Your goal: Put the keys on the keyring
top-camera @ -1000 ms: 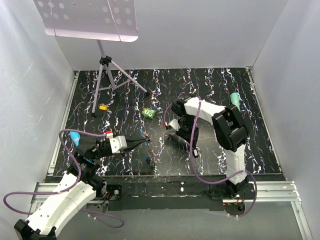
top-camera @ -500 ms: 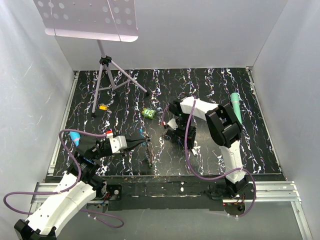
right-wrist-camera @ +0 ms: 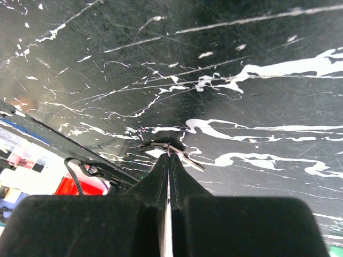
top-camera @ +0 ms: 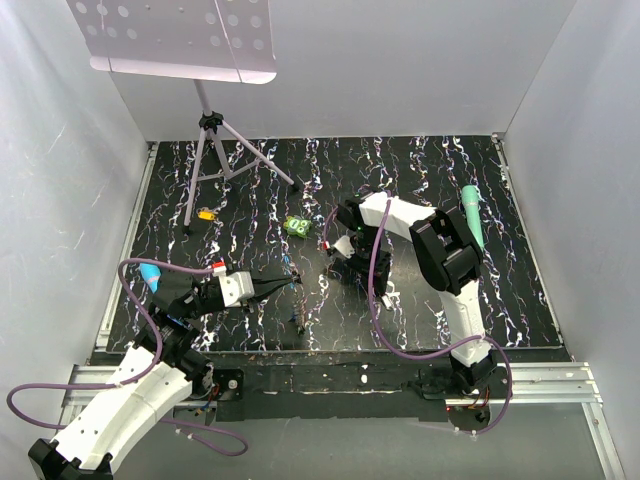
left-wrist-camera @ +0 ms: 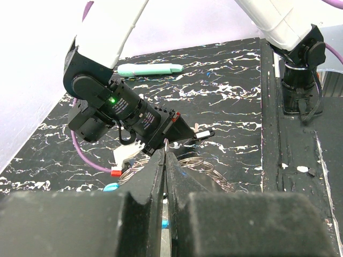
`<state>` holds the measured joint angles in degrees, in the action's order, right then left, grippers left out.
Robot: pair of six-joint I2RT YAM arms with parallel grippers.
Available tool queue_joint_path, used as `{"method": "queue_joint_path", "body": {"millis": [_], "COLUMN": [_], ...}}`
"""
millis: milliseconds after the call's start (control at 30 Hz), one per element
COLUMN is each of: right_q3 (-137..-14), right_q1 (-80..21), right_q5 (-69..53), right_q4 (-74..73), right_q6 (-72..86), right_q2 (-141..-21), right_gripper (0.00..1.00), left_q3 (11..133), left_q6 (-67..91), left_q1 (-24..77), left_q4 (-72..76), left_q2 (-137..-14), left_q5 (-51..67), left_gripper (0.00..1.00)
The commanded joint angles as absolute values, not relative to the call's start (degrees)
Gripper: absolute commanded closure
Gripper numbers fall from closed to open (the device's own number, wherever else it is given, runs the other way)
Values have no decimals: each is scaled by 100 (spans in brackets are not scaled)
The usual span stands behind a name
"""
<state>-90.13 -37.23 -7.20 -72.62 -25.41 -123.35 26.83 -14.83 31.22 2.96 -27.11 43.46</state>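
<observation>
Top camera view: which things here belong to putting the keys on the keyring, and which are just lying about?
Job: keyring chain, held by the left gripper; small metal piece, pinched by the right gripper.
Lying about: green lumpy object; orange-yellow piece; teal marker; tripod stand.

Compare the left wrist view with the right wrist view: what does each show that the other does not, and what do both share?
Left wrist only: the right arm's wrist, a teal marker behind it, and thin loops of the keyring past the left gripper. Right wrist only: the right gripper close up, a thin metal piece at its tips. Both: shut fingers over the black marbled table.
</observation>
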Motion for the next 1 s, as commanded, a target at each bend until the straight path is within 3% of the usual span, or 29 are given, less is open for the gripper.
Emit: {"method": "queue_joint_path", "body": {"millis": [0, 100, 133, 167, 467, 733, 967], "right_q3": [-9229, -9246, -9246, -9237, -9264, -9351, -9431], "right_q1": [-3709, -3709, -3700, -3709, -3709, -3674, -3490], "right_q5": [-721, -721, -843, -844, -932, -923, -1072], "right_q4": [-7479, -7479, -7540, -7541, -7523, -7436, -7357], "right_q6": [-2487, -2487, -2461, -2461, -2400, -2285, -2118], "right_q2": [-12401, -12393, -12393, -12393, -12270, -12164, -11893], "right_gripper": [99, 99, 83, 82, 74, 60, 56], "left_q3": [2883, 2883, 2874, 2883, 2883, 2883, 2874], "left_q6": [-1547, -1547, -1547, -1547, -1556, -1556, -1547], "left_q1": [3085, 3085, 3076, 3076, 3085, 3085, 3085], "left_q4": [369, 360, 360, 369, 352, 343, 351], "left_q2": [-2663, -2663, -2663, -2654, -2654, -2637, -2610], "left_q5": [4280, 4280, 4280, 4272, 4271, 4263, 4254], "left_gripper": [100, 100, 100, 100, 100, 100, 100]}}
